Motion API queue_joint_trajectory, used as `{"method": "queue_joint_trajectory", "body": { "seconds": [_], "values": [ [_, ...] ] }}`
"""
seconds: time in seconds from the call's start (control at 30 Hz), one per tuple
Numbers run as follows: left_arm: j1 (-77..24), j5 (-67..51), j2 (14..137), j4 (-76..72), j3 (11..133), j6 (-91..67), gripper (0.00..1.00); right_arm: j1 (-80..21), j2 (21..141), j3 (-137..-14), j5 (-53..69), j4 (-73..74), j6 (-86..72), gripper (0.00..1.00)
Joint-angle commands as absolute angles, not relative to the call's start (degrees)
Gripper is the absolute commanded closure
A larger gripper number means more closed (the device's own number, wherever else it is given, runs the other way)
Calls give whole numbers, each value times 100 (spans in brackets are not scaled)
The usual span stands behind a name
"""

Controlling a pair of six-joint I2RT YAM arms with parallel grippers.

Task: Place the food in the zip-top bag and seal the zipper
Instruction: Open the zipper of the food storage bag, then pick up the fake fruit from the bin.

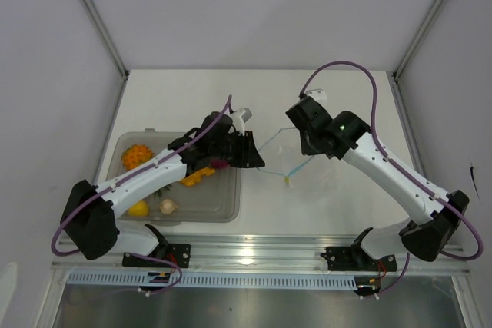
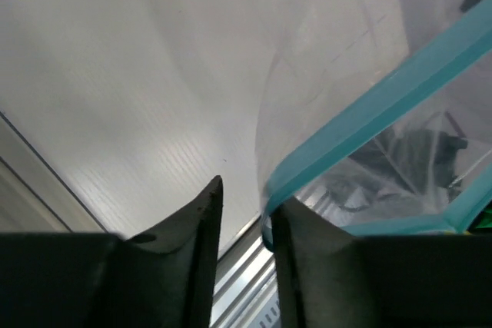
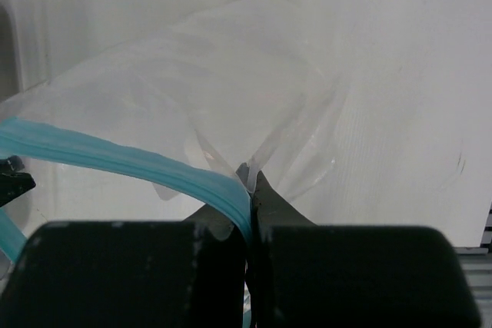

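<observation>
Item, zip-top bag [image 3: 231, 74]: my right gripper [image 3: 250, 182] pinches its zipper [image 3: 115, 157]; left gripper [image 2: 244, 193], fingers apart, seemingly ungripped; mouth may sag shut.

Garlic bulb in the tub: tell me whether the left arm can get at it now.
Probably yes. The garlic bulb lies uncovered in the tub, with the lemon beside it and leafy greens just behind. The left gripper, open beside the zipper and seemingly holding nothing, would have to pull back towards its base.

No legible text, label or number anywhere.
</observation>
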State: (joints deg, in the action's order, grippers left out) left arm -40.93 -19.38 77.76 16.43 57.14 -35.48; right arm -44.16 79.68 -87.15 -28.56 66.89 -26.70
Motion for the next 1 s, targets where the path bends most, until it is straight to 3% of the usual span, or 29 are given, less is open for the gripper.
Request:
{"method": "queue_joint_trajectory", "body": {
  "seconds": [0.0,0.1,0.13,0.53,0.6,0.97],
  "values": [
    [-4043,-2189,7279,1634,5713,-3261,63,-4535,7936,-8535,-2734,6355,-2645,100],
    [-4034,-1812,6823,2029,5765,-3024,9,-4526,7989,-8350,-2663,6144,-2602,100],
    [-4034,-1567,6699,2117,5783,-2963,3,-4518,7998,-8297,-2620,6074,-2584,100],
    [-3428,631,4984,4349,6179,-2803,0,-4228,7998,-7981,-2030,5722,-2443,100],
    [-3174,1229,4940,4805,6118,-3049,0,-4210,7972,-7893,-2109,5765,-2435,100],
    [-934,1810,5080,5564,5354,-3306,0,-3982,7743,-7313,-1925,5485,-2233,100]
  ]
}}
